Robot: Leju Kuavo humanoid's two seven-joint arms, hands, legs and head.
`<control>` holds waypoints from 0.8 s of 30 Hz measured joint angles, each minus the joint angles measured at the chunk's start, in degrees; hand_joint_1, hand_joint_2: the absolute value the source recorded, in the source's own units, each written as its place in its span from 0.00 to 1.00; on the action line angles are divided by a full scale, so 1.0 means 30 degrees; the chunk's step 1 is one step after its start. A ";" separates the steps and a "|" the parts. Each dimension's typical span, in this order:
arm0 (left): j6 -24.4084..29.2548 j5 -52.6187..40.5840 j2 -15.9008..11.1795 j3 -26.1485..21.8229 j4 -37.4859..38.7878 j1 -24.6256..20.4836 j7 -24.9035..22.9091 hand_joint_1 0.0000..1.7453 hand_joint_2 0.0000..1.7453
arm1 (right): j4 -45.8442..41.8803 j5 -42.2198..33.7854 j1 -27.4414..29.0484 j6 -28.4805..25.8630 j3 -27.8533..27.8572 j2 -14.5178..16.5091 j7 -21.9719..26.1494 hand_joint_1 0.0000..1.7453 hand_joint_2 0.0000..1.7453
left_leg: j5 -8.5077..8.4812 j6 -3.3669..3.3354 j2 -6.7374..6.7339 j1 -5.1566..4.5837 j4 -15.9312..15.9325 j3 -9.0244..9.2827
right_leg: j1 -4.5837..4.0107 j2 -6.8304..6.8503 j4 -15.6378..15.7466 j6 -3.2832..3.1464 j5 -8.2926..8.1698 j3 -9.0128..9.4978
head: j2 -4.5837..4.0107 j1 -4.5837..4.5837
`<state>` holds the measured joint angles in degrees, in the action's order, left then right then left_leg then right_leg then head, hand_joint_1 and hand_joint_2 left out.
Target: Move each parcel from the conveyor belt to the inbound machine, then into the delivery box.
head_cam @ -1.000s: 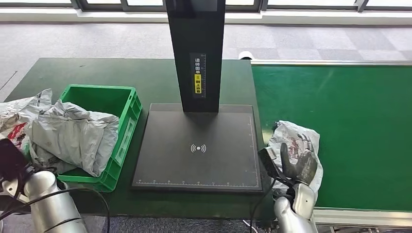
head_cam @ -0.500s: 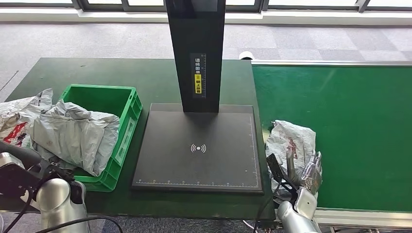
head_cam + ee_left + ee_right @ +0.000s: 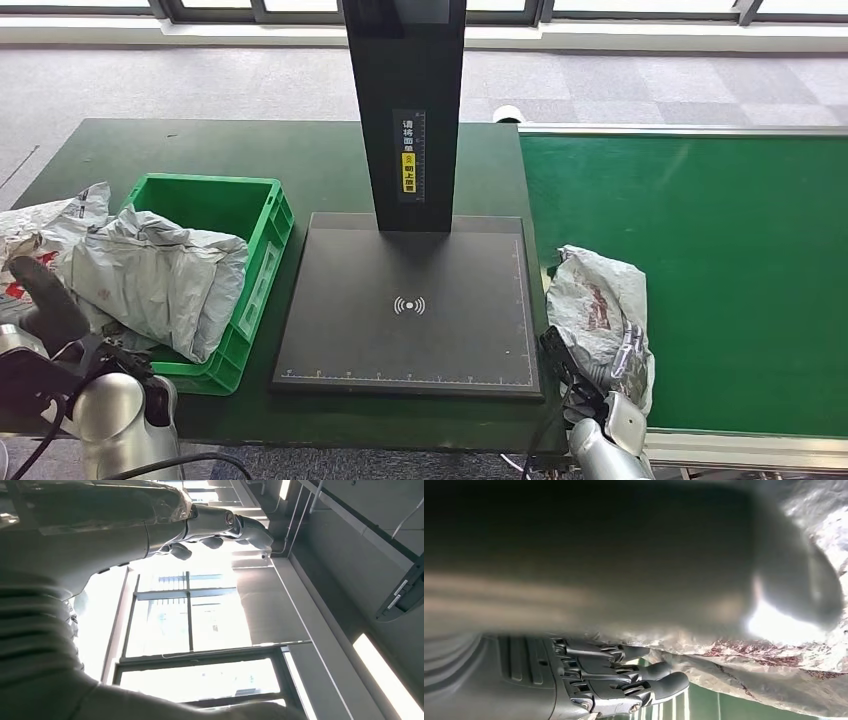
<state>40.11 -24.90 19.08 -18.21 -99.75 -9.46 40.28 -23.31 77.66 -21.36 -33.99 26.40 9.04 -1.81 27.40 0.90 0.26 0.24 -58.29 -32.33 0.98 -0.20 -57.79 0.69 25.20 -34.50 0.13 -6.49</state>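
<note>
Green conveyor belt (image 3: pixel 720 260), near edge: right hand (image 3: pixel 625 362) rests on the grey parcel (image 3: pixel 598 300), fingers (image 3: pixel 644 672) straight against its edge, thumb across it, not gripping. Left hand (image 3: pixel 215 525) is raised, fingers spread, holding nothing, beside the green crate (image 3: pixel 262 250)

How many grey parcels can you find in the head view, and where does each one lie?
3: one parcel on the conveyor belt at the right hand, one draped over the green crate, one left of the crate at the table edge. Others may be hidden.
</note>
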 joint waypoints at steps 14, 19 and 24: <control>0.0000 -0.0002 -0.0015 0.0202 -0.0226 0.0153 0.0000 0.00 1.00 | 0.0199 0.0198 -0.0023 0.0388 0.0002 -0.0056 -0.0339 0.00 1.00 | 0.0000 0.0000 0.0002 0.0000 0.0000 0.0003 | 0.0000 0.0002 0.0000 0.0000 0.0000 0.0004 | 0.0000 0.0000; 0.0000 -0.0066 -0.0015 0.0424 -0.0315 0.0186 0.0000 0.00 1.00 | 0.0199 0.0787 -0.0081 0.0646 0.0002 -0.0056 -0.1392 0.00 1.00 | 0.0000 -0.0002 0.0008 -0.0001 -0.0001 0.0006 | 0.0002 0.0010 0.0001 0.0002 0.0001 0.0013 | 0.0000 0.0000; 0.0000 -0.0109 -0.0015 0.0486 -0.0419 0.0215 0.0000 0.00 1.00 | 0.0199 0.1051 -0.0123 0.0764 0.0002 -0.0056 -0.1777 0.75 1.00 | 0.0000 -0.0003 0.0011 -0.0001 -0.0003 0.0014 | 0.0003 0.0014 0.0001 0.0003 0.0001 0.0023 | 0.0000 0.0000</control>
<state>40.11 -25.22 19.04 -16.75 -101.01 -8.81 40.28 -22.71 80.81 -21.73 -31.69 26.40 8.87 -7.15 27.40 0.89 0.29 0.24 -58.30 -32.29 0.99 -0.16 -57.79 0.70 25.20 -34.43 0.13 -6.49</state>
